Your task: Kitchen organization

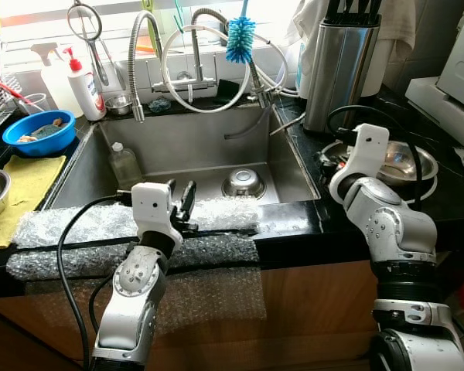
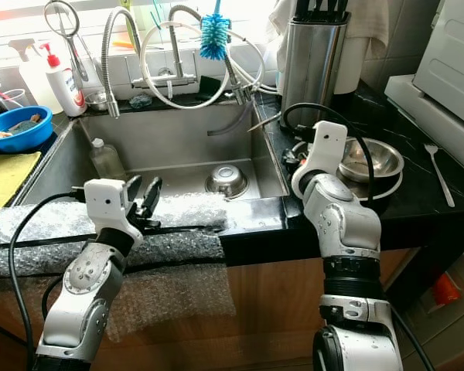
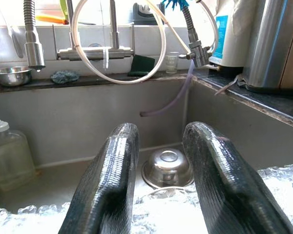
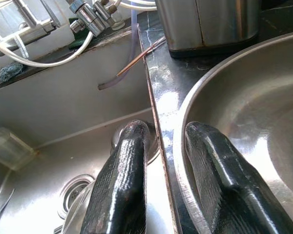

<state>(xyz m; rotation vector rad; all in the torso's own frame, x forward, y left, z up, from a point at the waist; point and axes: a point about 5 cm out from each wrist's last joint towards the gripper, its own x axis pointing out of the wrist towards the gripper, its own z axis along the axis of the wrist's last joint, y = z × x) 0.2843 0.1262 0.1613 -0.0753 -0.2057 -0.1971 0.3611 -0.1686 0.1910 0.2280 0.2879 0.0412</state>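
No words, brands or numbers can be read. The white pump bottle (image 1: 84, 86) well beyond the left gripper (image 1: 179, 202) bears a label, too small and blurred to read.

The sink (image 1: 193, 147) is dull grey steel, and a shiny silver bowl (image 1: 243, 183) lies upside down in it beside a clear bottle (image 1: 124, 165) with a white cap. The table (image 2: 406, 193) is glossy black stone with pale veins. A bright blue bowl (image 1: 39, 132) sits above a yellow cloth (image 1: 27, 182). The bottle brush (image 1: 240, 39) has turquoise bristles. A white soap bottle (image 1: 85, 89) carries a red pump. The knife block (image 1: 339, 73) is brushed silver. Translucent whitish bubble wrap (image 1: 100, 224) covers the sink's front edge.
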